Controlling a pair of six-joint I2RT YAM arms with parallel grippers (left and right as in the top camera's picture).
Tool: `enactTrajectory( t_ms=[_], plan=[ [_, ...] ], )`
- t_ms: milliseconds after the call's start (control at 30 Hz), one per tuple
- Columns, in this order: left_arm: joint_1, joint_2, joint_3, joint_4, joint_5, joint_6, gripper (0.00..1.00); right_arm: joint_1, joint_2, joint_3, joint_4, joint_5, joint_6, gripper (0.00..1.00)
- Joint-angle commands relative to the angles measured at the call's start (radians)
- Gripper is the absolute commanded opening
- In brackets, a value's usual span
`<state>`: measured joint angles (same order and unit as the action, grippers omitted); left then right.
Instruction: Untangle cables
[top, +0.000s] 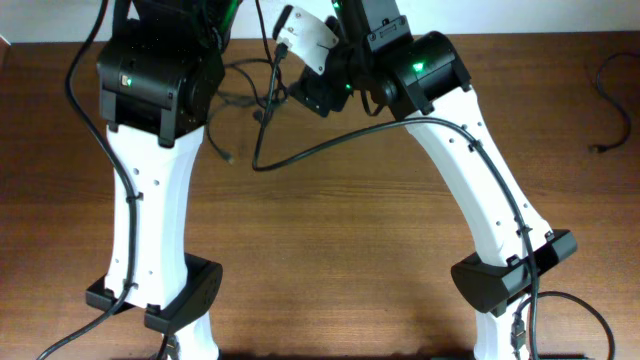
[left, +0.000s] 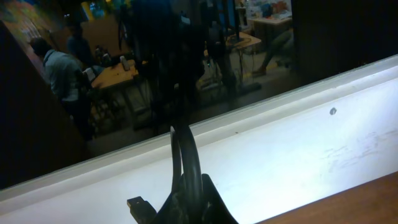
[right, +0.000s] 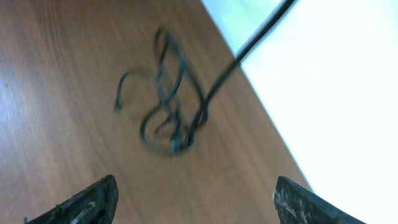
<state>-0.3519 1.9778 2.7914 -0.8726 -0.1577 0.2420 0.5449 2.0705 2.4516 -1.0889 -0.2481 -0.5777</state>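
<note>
Right fingers (right: 87, 200) apart, cables (right: 166, 118) tangled beyond

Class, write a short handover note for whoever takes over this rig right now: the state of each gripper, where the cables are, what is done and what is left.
Left gripper: shut on a black cord; a plug shows beside it.
Right gripper: open, empty, above the tangle.
Cables: the tangle hangs from the left gripper over the wooden table, and one strand runs straight out of it. A lone cord lies apart at the table's right side.
Done: apparently only that lone cord is free.
Left: the tangle is not yet undone. Probably take a loop with the right gripper and draw it apart.
</note>
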Motion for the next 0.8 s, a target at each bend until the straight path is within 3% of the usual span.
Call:
enactTrajectory(
  t_ms=[0,233,367,567,767],
  plan=[
    [0.002,-0.043,0.008,-0.003,0.011,-0.020,0.03,0.005,-0.020,0.013,0.020,-0.114,-0.043,0.79],
    [-0.033,-0.047,0.008,0.017,0.029,-0.047,0.02,0.007,-0.020,0.011,0.010,-0.179,-0.029,0.79],
    [-0.052,-0.054,0.008,0.067,0.029,-0.047,0.02,0.011,-0.020,0.011,0.050,-0.176,0.094,0.80],
    [-0.054,-0.066,0.008,0.102,0.029,-0.051,0.02,0.011,-0.020,0.010,0.204,0.230,0.975,0.76],
    [-0.054,-0.082,0.008,0.151,-0.024,-0.051,0.02,0.011,-0.015,0.008,0.206,0.306,1.364,0.76]
  ],
)
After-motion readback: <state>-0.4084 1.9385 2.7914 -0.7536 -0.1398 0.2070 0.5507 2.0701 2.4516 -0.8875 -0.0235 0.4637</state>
